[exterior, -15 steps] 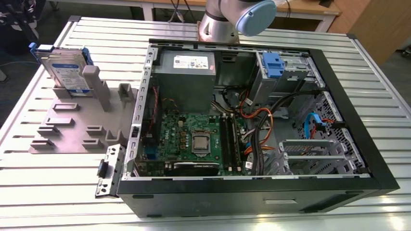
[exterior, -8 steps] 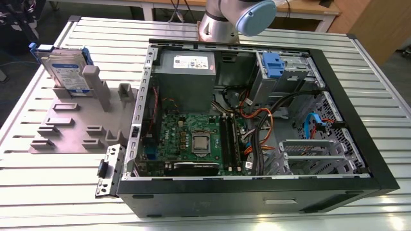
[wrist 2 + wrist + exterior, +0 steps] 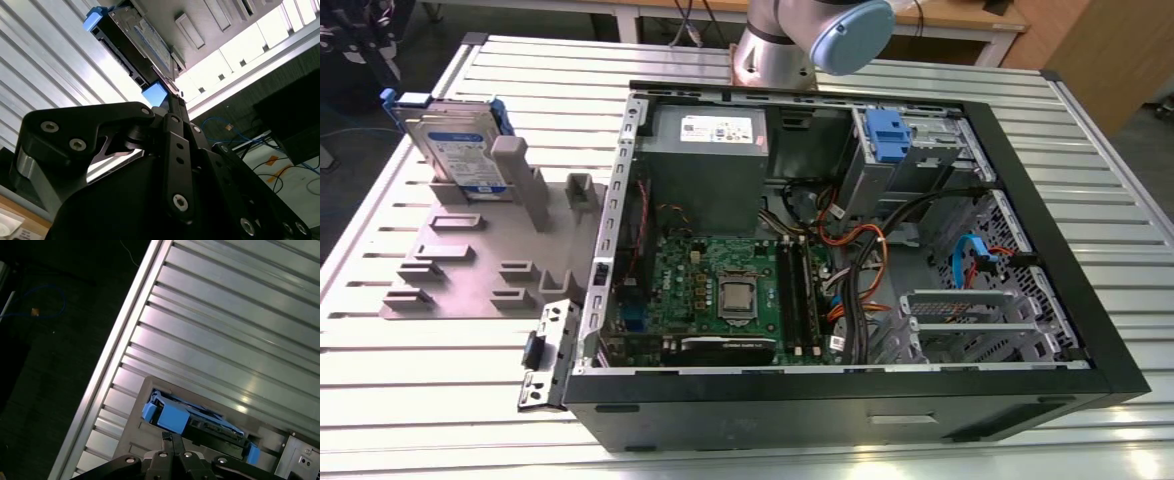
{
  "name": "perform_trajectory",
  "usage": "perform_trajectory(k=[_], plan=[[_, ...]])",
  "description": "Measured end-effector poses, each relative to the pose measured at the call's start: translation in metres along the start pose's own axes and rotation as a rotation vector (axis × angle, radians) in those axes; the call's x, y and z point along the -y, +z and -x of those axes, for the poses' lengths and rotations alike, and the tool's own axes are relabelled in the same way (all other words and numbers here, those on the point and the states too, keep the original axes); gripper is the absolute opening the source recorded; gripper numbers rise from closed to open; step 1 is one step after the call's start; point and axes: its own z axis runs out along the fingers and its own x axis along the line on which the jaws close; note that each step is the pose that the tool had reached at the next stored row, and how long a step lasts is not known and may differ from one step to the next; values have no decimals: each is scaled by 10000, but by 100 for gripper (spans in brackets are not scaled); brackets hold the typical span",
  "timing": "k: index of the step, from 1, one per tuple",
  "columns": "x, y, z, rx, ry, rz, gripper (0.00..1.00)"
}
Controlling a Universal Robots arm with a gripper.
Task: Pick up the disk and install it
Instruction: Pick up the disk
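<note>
The disk (image 3: 458, 148) stands on edge in a grey holder (image 3: 480, 255) on the slatted table, at the exterior view's left. It is a silver drive with a white-and-blue label in a blue carrier frame. In both wrist views the disk (image 3: 135, 45) (image 3: 200, 426) lies just past my gripper (image 3: 169, 436) (image 3: 174, 95). The two thin fingertips are pressed together with nothing between them. They are close to the carrier's blue end tab (image 3: 172, 417), and contact cannot be made out.
An open computer case (image 3: 1067, 290) lies at the exterior view's right, with a motherboard (image 3: 727, 295), a grey power supply box (image 3: 707, 150), cables and a lone blue bracket (image 3: 887, 135) in the drive bay. The arm's base (image 3: 787, 45) stands behind the case. The table edge (image 3: 107, 360) drops to a dark floor.
</note>
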Motion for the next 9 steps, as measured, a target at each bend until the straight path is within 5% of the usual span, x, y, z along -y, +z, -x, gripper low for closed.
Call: perform_trajectory(k=[9], plan=[[0,0,0,-2,-48,1,11]])
